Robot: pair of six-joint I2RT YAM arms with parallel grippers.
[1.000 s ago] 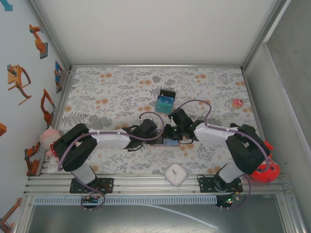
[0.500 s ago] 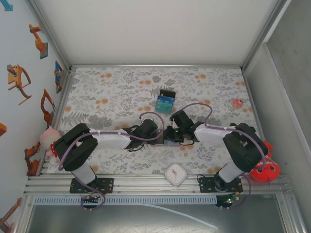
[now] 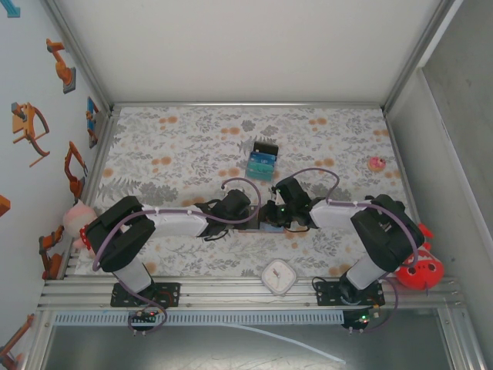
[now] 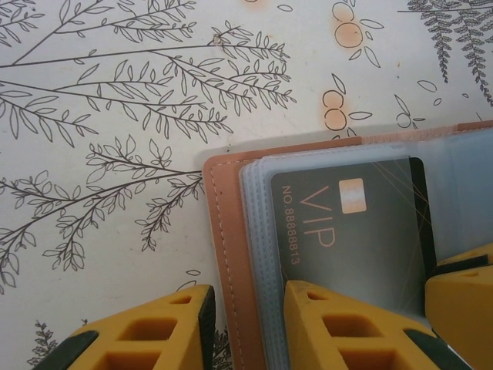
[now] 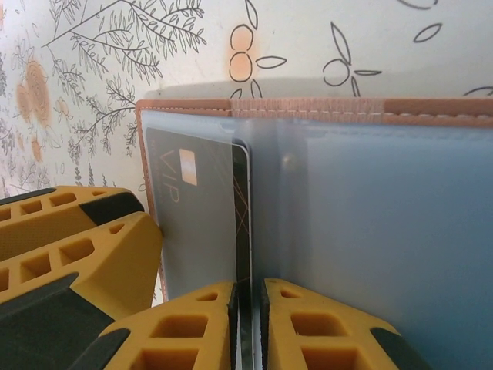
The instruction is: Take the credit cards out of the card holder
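Card edge between right gripper's open fingers, holder open

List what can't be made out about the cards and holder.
Top external: card holder mostly under left gripper and right gripper; stacked cards too small to count.
Left wrist: VIP card's lower edge behind a yellow finger; holder cut off right.
Right wrist: card number foreshortened, unreadable.

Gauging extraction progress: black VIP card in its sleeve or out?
Mostly in. Clear sleeve covers the black VIP card; one dark edge strip pokes out between right jaws.
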